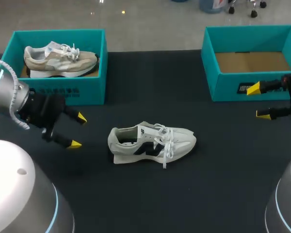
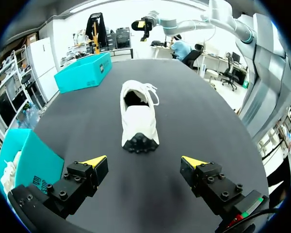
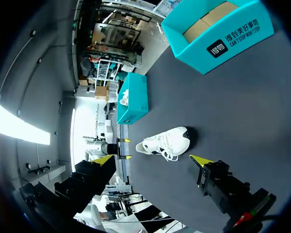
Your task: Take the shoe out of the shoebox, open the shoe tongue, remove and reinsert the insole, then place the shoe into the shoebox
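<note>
A white shoe [image 1: 150, 143] with a dark side logo lies on its sole in the middle of the black table, toe to the right, laces loose. My left gripper [image 1: 78, 131] hovers open just left of its heel. In the left wrist view the shoe [image 2: 138, 116] lies ahead of the open gripper [image 2: 144, 162], heel nearest. My right gripper [image 1: 258, 102] is open at the right edge, in front of the empty teal shoebox [image 1: 228, 87]. From the right wrist the shoe [image 3: 167, 141] appears far ahead of the open gripper [image 3: 153, 160], with the empty shoebox [image 3: 218, 34] off to one side.
A second teal shoebox [image 1: 68, 90] at the back left holds a beige shoe [image 1: 58, 60]. That box's near corner [image 2: 24, 160] is close beside my left gripper. Bare black tabletop surrounds the white shoe.
</note>
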Controlling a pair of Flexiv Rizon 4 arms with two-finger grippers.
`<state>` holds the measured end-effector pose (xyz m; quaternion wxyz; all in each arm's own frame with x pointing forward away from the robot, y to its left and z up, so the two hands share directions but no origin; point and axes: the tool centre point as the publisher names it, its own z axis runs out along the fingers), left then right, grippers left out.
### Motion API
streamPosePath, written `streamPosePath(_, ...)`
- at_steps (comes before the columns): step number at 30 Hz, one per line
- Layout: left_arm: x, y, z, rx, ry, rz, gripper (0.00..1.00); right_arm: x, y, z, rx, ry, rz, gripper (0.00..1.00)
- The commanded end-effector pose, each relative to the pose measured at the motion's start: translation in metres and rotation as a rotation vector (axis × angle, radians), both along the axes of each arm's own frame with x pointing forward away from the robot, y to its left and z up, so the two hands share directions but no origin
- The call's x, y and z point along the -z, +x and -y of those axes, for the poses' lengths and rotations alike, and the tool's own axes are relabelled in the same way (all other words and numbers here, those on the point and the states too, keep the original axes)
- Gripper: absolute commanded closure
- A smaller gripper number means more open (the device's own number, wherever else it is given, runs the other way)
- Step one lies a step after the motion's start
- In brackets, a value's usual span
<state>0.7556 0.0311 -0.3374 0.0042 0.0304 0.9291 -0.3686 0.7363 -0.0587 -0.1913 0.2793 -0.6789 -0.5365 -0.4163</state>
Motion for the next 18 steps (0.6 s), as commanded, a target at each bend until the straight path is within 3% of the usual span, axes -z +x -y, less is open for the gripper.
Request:
streamPosePath(1, -0.0007, 0.0008, 0.0037, 0.011, 0.103, -0.005, 0.00, -0.0003, -0.0008, -0.0006, 0.002, -0.004, -0.002, 0.00)
streamPosePath(18, 0.0002, 0.0019, 0.0036, 0.007, 0.076, -0.009, 0.00, -0.0003, -0.0008, -0.0006, 0.002, -0.004, -0.002, 0.00)
